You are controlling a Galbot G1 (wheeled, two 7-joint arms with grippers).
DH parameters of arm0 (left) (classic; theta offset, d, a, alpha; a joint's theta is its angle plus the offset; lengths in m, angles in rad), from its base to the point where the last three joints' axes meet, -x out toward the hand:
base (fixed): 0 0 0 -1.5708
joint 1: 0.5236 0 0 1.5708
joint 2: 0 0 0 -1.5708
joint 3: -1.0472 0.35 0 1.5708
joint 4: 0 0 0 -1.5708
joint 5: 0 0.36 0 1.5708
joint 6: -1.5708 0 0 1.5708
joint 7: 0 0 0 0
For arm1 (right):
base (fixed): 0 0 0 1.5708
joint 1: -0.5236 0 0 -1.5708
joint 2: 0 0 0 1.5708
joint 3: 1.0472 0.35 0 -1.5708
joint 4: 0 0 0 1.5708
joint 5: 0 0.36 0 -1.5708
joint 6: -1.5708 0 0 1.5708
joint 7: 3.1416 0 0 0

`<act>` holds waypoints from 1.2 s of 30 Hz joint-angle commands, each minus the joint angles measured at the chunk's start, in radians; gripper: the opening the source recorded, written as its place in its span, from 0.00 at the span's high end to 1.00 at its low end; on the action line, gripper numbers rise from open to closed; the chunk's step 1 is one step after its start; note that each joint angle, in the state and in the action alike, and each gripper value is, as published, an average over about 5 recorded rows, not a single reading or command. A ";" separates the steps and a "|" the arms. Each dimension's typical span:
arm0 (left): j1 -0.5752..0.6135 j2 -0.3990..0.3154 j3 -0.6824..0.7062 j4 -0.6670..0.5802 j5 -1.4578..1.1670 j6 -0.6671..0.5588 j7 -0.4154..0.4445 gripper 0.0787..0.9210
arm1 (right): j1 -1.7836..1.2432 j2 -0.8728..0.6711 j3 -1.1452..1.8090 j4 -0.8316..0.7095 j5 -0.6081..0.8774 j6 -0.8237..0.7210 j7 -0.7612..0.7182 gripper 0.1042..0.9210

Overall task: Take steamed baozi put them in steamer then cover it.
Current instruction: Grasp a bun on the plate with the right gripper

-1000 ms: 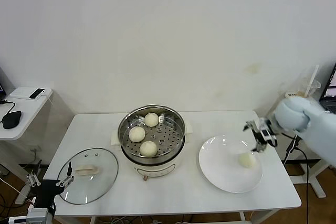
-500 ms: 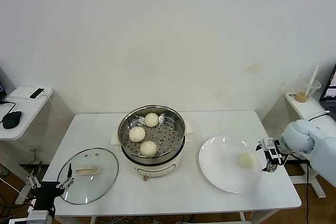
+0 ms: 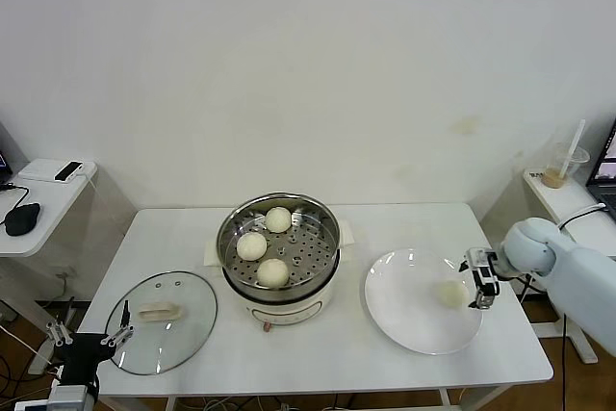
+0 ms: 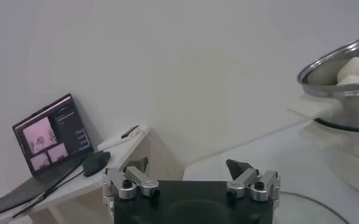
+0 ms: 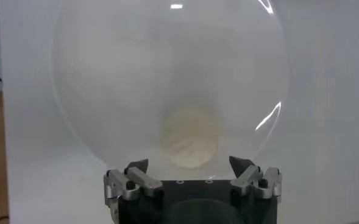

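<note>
Lower and closer than a second ago, the right gripper [image 3: 478, 279] has come down from above the plate's far edge to the right rim of the white plate [image 3: 404, 320], level with the lone bun. Its jaws are spread wide and grasp nothing. That last bun [image 3: 449, 293] lies on the right half of the plate, just to the left of the jaws and not between them. From the right wrist camera the bun [image 5: 190, 137] sits straight ahead of the open jaws, centred on the gap, a little beyond the fingertips [image 5: 138, 165], with the plate [image 5: 106, 91] spreading out behind it.

Three other buns [image 3: 272, 272] rest on the perforated floor of the steamer [image 3: 323, 271] at the middle of the worktop [image 3: 327, 353], spread along its left half from back to front. The glass lid [image 3: 183, 329] lies flat on the worktop's front left corner, handle up, well apart from the steamer.

At the front left edge of the worktop, the left gripper [image 3: 91, 337] hangs beside the lid, jaws released and empty. From its wrist camera the left gripper [image 4: 191, 173] shows parted fingertips, with the steamer [image 4: 344, 73] off to one side and a laptop [image 4: 45, 137] on a side table [image 4: 100, 170].
</note>
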 commanded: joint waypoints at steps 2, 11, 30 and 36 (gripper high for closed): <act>0.001 -0.001 0.001 0.002 -0.001 0.001 0.001 0.12 | 0.016 0.055 -0.019 -0.058 -0.009 -0.007 0.000 0.12; 0.002 -0.004 0.000 0.004 -0.002 0.001 0.001 0.12 | 0.013 0.066 -0.030 -0.066 -0.015 -0.016 -0.007 0.12; 0.004 -0.008 -0.001 -0.001 -0.003 0.000 0.000 0.12 | 0.001 0.054 -0.028 -0.053 -0.022 -0.025 -0.024 0.30; 0.003 -0.010 -0.001 -0.002 -0.004 0.000 -0.001 0.12 | 0.026 0.038 -0.039 -0.024 -0.011 -0.029 -0.029 0.41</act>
